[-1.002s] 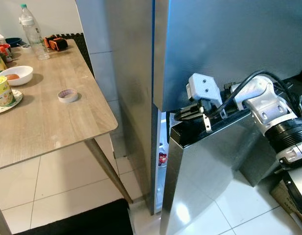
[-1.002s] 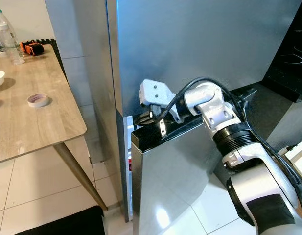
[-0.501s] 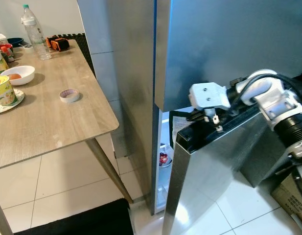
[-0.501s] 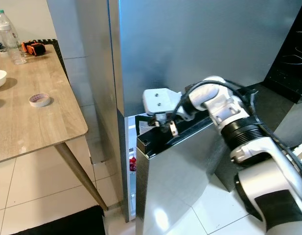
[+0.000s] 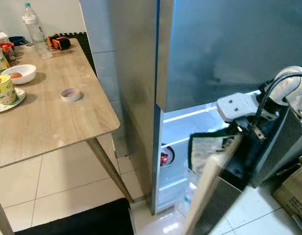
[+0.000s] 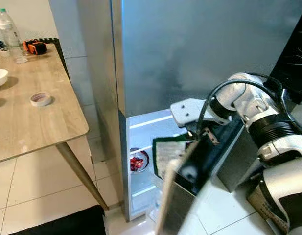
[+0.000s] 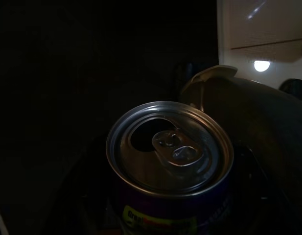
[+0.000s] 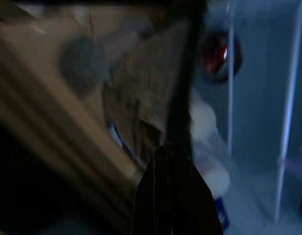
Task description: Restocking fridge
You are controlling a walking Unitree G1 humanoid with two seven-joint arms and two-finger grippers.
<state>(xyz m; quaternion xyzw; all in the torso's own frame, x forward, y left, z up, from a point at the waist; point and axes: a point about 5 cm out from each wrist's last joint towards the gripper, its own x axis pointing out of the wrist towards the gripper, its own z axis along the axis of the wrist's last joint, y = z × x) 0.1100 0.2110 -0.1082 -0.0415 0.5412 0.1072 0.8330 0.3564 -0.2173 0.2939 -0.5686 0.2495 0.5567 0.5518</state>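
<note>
Fridge door (image 5: 217, 196) swung wider, wooden table (image 5: 53, 122) beside

Our head pair looks down, sharing the fridge (image 5: 141, 73) and surface (image 6: 23, 127); our wrist cameras sit close along their fingers.

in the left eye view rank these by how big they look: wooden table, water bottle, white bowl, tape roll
1. wooden table, by far the largest
2. water bottle
3. white bowl, close to the bottle in apparent size; the bottle stands farther from the camera, so that order is unsure
4. tape roll, smallest
</note>
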